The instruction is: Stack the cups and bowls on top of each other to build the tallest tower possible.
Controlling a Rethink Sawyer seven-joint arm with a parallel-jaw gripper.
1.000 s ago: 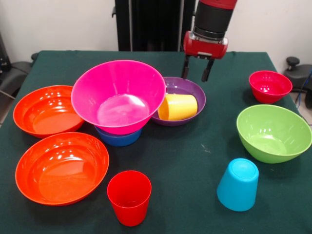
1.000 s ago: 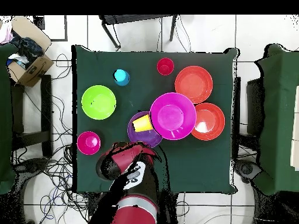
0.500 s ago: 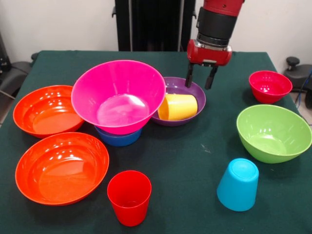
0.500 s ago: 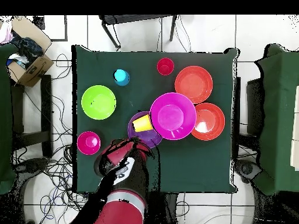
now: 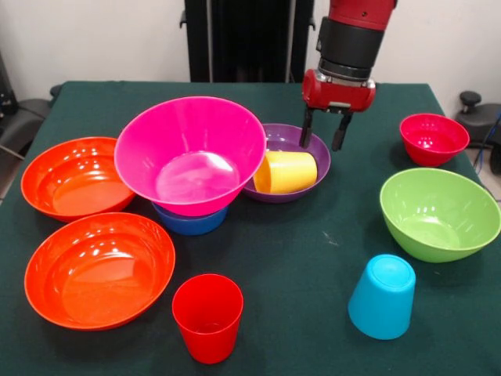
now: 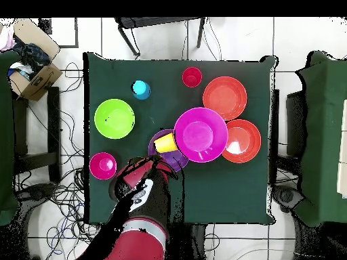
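Hovering with end effector [image 5: 322, 139] open and empty over purple bowl [image 5: 311, 153]
Risking knocking the sideways yellow cup [image 5: 286, 171], rolling it out

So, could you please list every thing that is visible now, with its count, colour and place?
Orange bowls: two, orange, side by side at the table's left in the front view.
Magenta bowl: one, magenta, sitting on the small blue bowl.
Purple bowl: one, purple, beside the magenta bowl.
Yellow cup: one, yellow, lying on its side in the purple bowl.
Red cup: one, red, upright, front centre.
Light blue cup: one, upside down, front right.
Green bowl: one, lime, right.
Crimson bowl: one, small, far right.
Table: one, dark green cloth.
Cardboard box: one, brown, on the floor.
Gripper: one, red and black, open, above the purple bowl's rim.
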